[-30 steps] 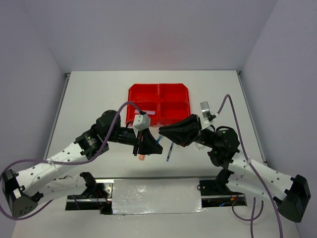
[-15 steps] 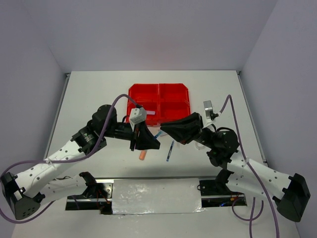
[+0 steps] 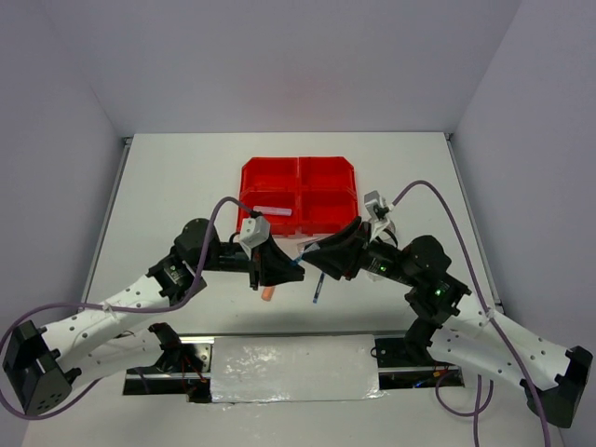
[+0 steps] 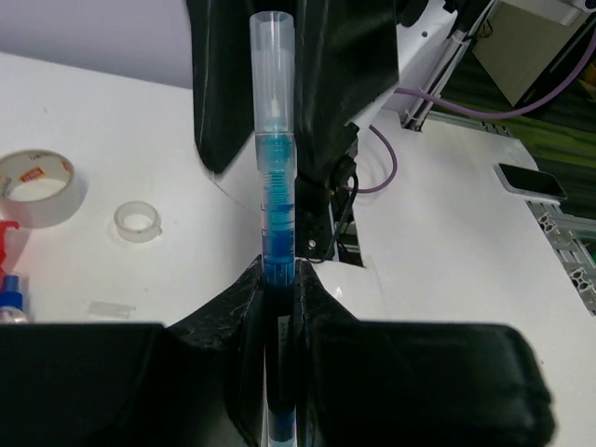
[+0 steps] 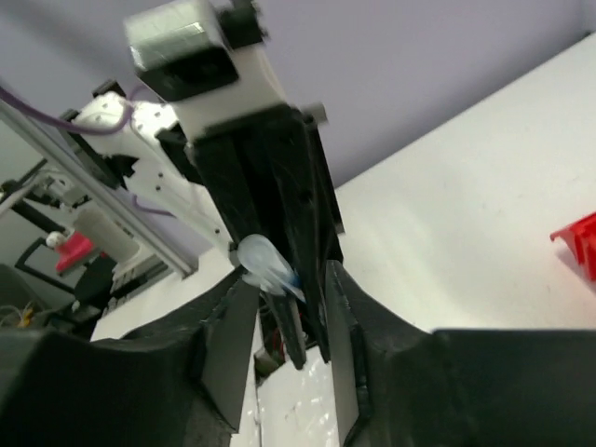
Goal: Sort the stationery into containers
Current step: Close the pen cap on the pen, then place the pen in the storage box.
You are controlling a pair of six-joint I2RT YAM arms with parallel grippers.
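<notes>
My left gripper (image 3: 282,267) (image 4: 277,279) is shut on a blue pen (image 4: 276,200) with a clear cap and holds it above the table, pointing it at the right gripper. My right gripper (image 3: 313,253) (image 5: 284,279) is open, and the pen's clear cap (image 5: 264,264) sits between its fingers. A second blue pen (image 3: 318,288) and an orange highlighter (image 3: 268,294) lie on the table below the grippers. The red containers (image 3: 300,177) stand just behind; one near-left bin holds a pale item (image 3: 272,210). Two clear tape rolls (image 4: 37,175) (image 4: 138,221) lie on the table.
A blue-capped glue tube (image 4: 7,296) shows at the left edge of the left wrist view. A corner of the red containers (image 5: 582,244) shows in the right wrist view. A metal rail with a white cover (image 3: 293,365) runs along the near edge.
My right gripper has begun to open, and the pen's cap now sits between its fingers. The left gripper has kept hold of the pen.
</notes>
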